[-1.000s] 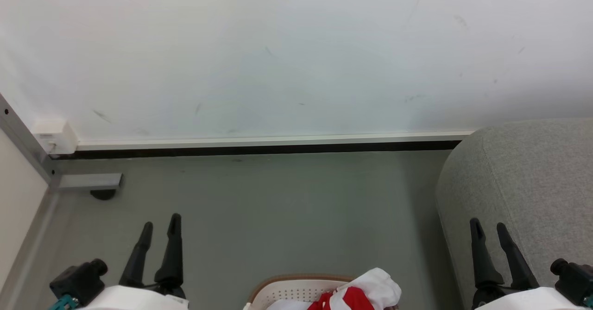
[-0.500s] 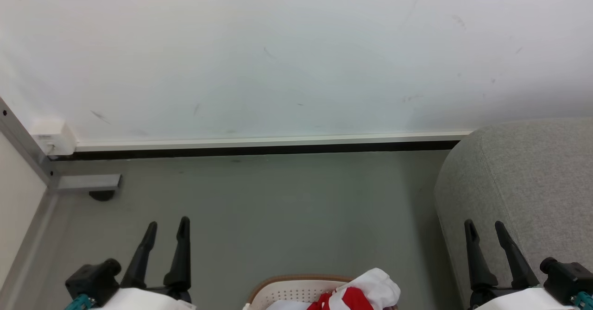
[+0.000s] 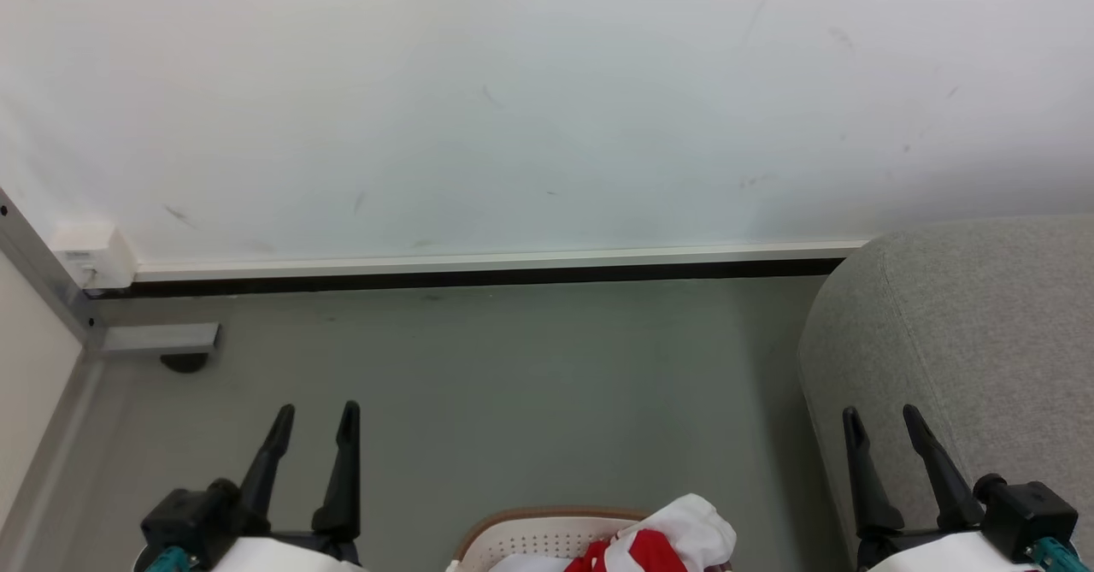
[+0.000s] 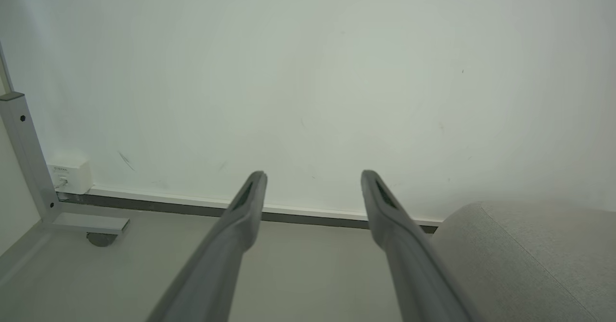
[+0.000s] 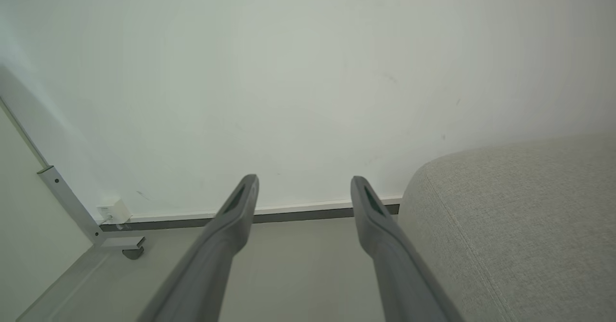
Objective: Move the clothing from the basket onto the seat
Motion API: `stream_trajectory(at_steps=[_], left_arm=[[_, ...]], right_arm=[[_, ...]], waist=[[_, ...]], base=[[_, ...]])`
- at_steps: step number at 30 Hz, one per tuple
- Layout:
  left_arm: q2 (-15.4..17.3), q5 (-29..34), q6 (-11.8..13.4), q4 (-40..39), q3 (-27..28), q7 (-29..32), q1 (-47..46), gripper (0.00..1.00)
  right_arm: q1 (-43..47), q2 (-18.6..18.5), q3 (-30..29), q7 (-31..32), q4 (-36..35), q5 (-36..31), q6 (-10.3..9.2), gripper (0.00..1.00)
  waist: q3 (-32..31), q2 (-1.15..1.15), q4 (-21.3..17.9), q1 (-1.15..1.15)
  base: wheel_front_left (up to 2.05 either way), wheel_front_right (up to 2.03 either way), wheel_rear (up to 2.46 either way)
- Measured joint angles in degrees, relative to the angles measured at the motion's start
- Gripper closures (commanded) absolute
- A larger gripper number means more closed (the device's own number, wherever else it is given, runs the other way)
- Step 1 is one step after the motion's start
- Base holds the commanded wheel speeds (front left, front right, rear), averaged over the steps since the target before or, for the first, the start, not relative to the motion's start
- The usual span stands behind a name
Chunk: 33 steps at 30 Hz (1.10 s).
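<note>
Clothing [image 3: 654, 550] lies bunched in the basket [image 3: 532, 539], long axis unclear.

We see the left gripper [image 3: 317, 409] and the right gripper [image 3: 880, 412] built alike: each has two long black fingers, broad at the root and tapering to narrow, blunt tips. Close up, the fingers [image 4: 226, 245] look matte grey, each with a dark slot [image 4: 244, 195] set into its inner face near the tip. Behind each pair sits a chunky black housing [image 3: 192, 512] with a rounded knob, a teal fitting [image 3: 1047, 551] beneath it, and a smooth white forearm shell [image 3: 265, 557].
</note>
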Motion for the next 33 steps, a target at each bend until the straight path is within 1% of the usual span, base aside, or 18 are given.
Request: stream_trajectory(at_steps=[15, 33], left_arm=[[-0.4, 5.8, -0.7, -0.6, 0.1, -1.6, 0.1, 0.00], [-1.0, 12.4, -1.7, -1.7, 1.0, -3.7, 0.3, 0.00]], right_arm=[[-0.4, 0.5, 0.5, -0.8, 0.4, -7.7, 0.00, 0.00], [-0.4, 1.2, 0.0, -1.9, -0.7, -14.0, 0.00, 0.00]], waist=[[-0.2, 0.00, -0.1, 0.00], [-0.2, 0.00, -0.9, 0.00]], base=[[0.00, 0.00, 0.00], [0.00, 0.00, 0.00]])
